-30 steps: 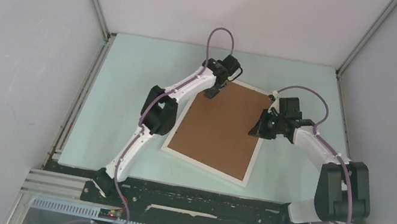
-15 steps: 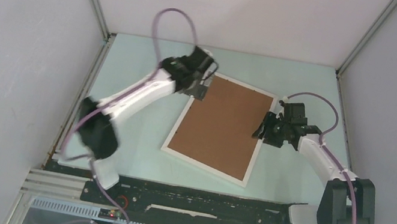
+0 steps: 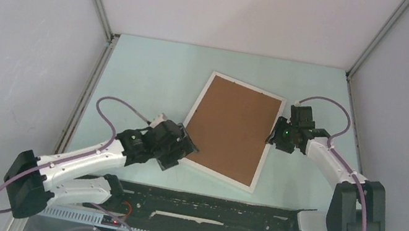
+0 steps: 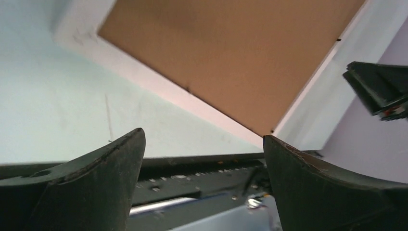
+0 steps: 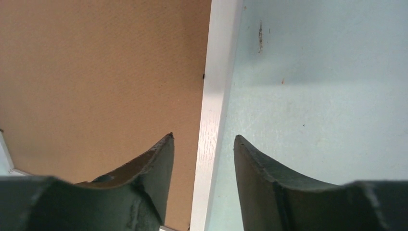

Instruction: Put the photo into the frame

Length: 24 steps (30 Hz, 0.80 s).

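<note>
We see the frame (image 3: 248, 88) lying flat on the pale green table (image 3: 145, 80), back side up, a little right of centre and turned slightly so that its long sides run from near-left to far-right. A brown backing board (image 3: 230, 129) fills it, with only the thin white rim showing all round.

The left gripper (image 3: 182, 152) hovers at the frame's near left corner, just beside the rim. In the left wrist view its jaws stand wide apart with nothing between them. The left gripper (image 4: 203, 134) has the frame's corner (image 4: 159, 81) and the board (image 4: 231, 53) ahead of it, with bare table between fingertips and rim.

The right gripper (image 3: 274, 137) is at the frame's right long side, about halfway along, with its fingers pointing toward the frame. In the right wrist view the right gripper (image 5: 203, 136) has its jaws parted. They straddle the white rim (image 5: 219, 72), one finger over the brown board (image 5: 101, 72) and the other over the table (image 5: 327, 96). A little space shows on either side of the rim, so the jaws are released and hold nothing.
</note>
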Motion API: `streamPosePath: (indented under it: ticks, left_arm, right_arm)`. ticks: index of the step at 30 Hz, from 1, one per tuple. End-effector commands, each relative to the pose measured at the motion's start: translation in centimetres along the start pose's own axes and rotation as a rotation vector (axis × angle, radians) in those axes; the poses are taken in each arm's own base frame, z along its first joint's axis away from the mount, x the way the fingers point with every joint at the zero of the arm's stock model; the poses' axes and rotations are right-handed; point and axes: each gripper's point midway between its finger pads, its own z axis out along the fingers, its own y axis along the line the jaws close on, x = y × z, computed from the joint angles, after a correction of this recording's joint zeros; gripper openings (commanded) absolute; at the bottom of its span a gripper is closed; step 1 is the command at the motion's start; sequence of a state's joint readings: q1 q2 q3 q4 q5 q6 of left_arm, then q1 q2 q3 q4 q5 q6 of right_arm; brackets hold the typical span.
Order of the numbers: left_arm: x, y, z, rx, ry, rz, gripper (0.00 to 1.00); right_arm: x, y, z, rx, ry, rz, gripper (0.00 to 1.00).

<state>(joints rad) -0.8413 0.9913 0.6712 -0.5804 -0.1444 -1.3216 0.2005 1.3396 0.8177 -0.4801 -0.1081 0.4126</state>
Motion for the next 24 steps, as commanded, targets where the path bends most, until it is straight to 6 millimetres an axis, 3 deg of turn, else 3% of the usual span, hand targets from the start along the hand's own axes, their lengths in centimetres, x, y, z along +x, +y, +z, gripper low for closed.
streamPosePath:
  ticks: [1, 3, 6, 9, 15, 18, 20, 24]
  left_arm:
    - [2.9, -0.7, 1.5, -0.048, 0.080, -0.396, 0.97]
    - [3.7, -0.3, 2.7, -0.062, 0.089, -0.465, 0.87]
    - [3.4, 0.7, 4.4, -0.087, 0.048, -0.538, 0.76]
    - [1.4, 0.8, 5.7, -0.093, -0.021, -0.523, 0.72]
    - [-2.4, 3.9, 8.0, -0.209, -0.083, -0.476, 0.64]
    - [-4.1, 4.5, 8.4, -0.264, -0.117, -0.433, 0.62]
    - [-4.5, 4.4, 8.6, -0.261, -0.120, -0.421, 0.61]
    - [-5.2, 4.7, 9.4, -0.267, -0.126, -0.393, 0.60]
  right_arm:
    - [0.3, 0.1, 1.3, 0.022, 0.007, 0.025, 0.54]
    - [0.6, 0.2, 1.9, 0.022, 0.026, 0.022, 0.52]
    - [0.9, 0.3, 2.4, 0.012, 0.044, 0.024, 0.44]
    - [1.3, 0.3, 2.7, 0.014, 0.053, 0.021, 0.36]
    - [3.4, -0.6, 3.2, 0.020, 0.078, 0.034, 0.25]
    - [4.3, -0.5, 3.6, 0.010, 0.096, 0.020, 0.28]
    - [4.7, -0.5, 3.8, 0.011, 0.106, 0.010, 0.41]
    - [5.4, -0.4, 4.1, 0.018, 0.134, 0.007, 0.46]
